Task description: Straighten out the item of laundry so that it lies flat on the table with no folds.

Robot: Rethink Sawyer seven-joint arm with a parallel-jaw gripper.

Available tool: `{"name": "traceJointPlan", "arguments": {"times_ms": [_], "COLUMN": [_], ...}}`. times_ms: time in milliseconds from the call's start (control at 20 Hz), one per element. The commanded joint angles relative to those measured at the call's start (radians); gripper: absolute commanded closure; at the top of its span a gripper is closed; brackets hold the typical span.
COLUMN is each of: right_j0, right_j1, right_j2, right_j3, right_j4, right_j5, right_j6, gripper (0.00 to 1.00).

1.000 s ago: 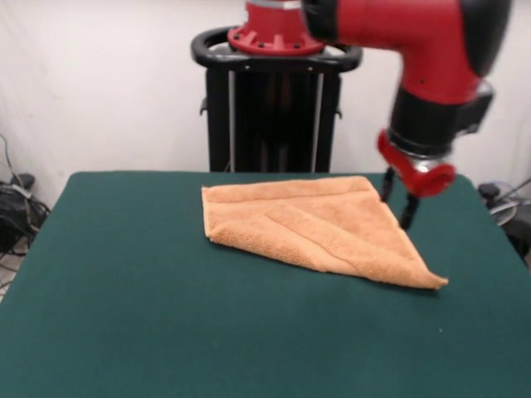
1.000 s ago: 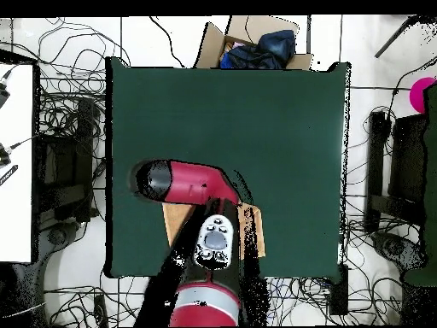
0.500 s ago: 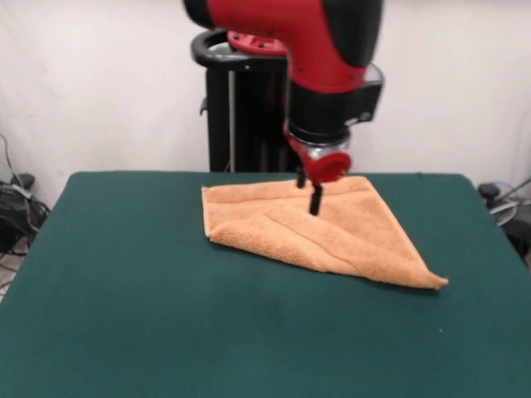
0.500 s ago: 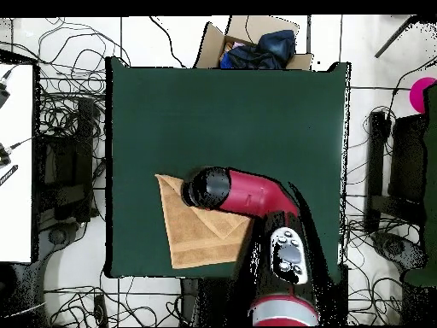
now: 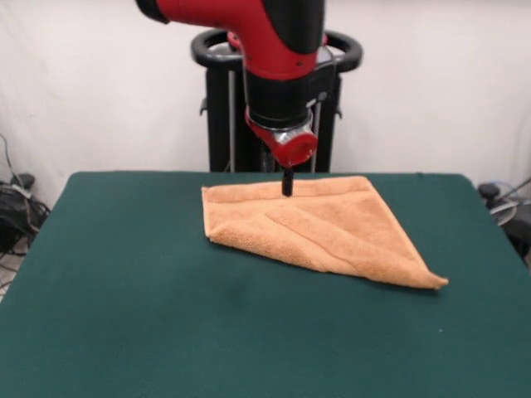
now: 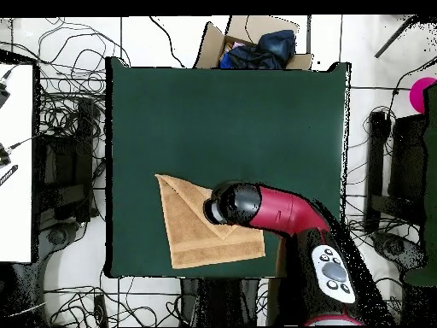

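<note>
The item of laundry (image 5: 319, 230) is an orange-tan towel lying on the dark green table (image 5: 149, 315), folded over on a diagonal so that it tapers to a point at the front right. In the overhead view the item of laundry (image 6: 195, 231) sits near the table's (image 6: 222, 111) bottom edge. My gripper (image 5: 287, 184) hangs straight down over the middle of the towel's near, folded edge. Its tip does not touch the cloth. From above, the red arm's wrist (image 6: 235, 204) covers the gripper.
The black pedestal (image 5: 274, 116) stands right behind the towel. A cardboard box (image 6: 256, 44) with dark blue cloth sits past the table's top edge in the overhead view. Cables lie on the floor all round the table.
The arm has swung from beside the towel's right edge, in the front view, leftwards to above the middle of its near, folded edge, and the wrist has turned.
</note>
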Motion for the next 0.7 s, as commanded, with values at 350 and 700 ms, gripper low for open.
{"name": "traceJointPlan", "arguments": {"times_ms": [350, 700], "right_j0": [-0.169, -0.246], "right_j1": [0.030, 0.065], "right_j2": [0.306, 0.398], "right_j3": [0.180, 0.175], "right_j4": [-0.038, -0.138], "right_j5": [-0.092, -0.140], "right_j6": [-0.276, -0.284], "gripper": [0.00, 0.00]}}
